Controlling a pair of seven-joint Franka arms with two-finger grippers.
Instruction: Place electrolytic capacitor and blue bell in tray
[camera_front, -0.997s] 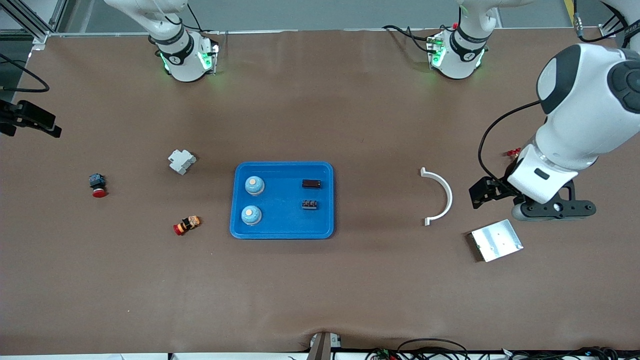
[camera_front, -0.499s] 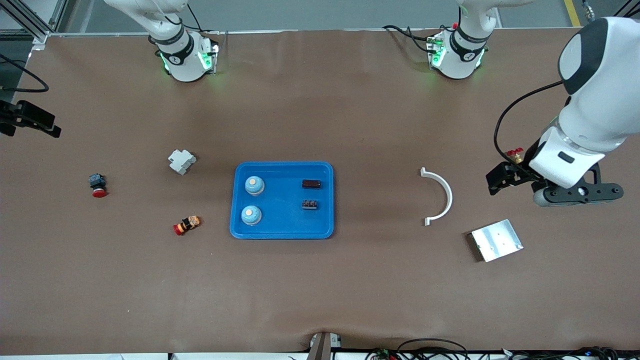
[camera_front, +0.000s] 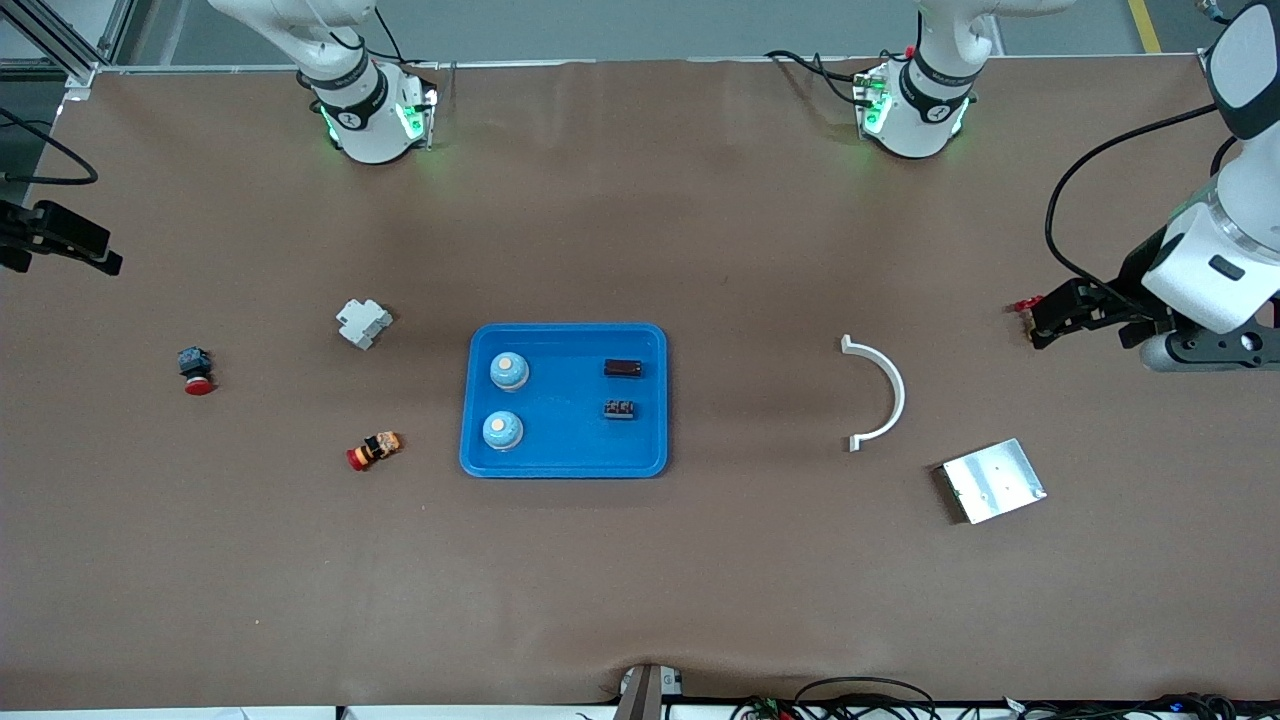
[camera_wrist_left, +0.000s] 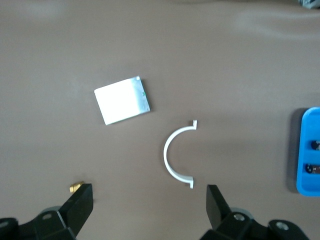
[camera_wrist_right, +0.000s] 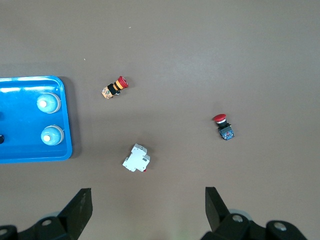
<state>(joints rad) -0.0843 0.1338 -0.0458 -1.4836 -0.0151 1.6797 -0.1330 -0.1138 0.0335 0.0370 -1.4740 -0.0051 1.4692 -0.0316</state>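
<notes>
Now both blue bells (camera_front: 508, 372) sit in the tray (camera_front: 565, 460) beside two dark parts, job seemingly done, so the left tool (camera_wrist_left: 150, 207) hangs wide open and empty over the desk (camera_front: 640, 580), right tool (camera_wrist_right: 148, 210) likewise, waiting.

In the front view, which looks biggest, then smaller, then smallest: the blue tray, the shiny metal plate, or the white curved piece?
1. Blue tray, clearly the biggest.
2 and 3. Metal plate and white curved piece look too close to rank: the plate covers more table, but the curved piece stretches about as long and is thin.
</notes>
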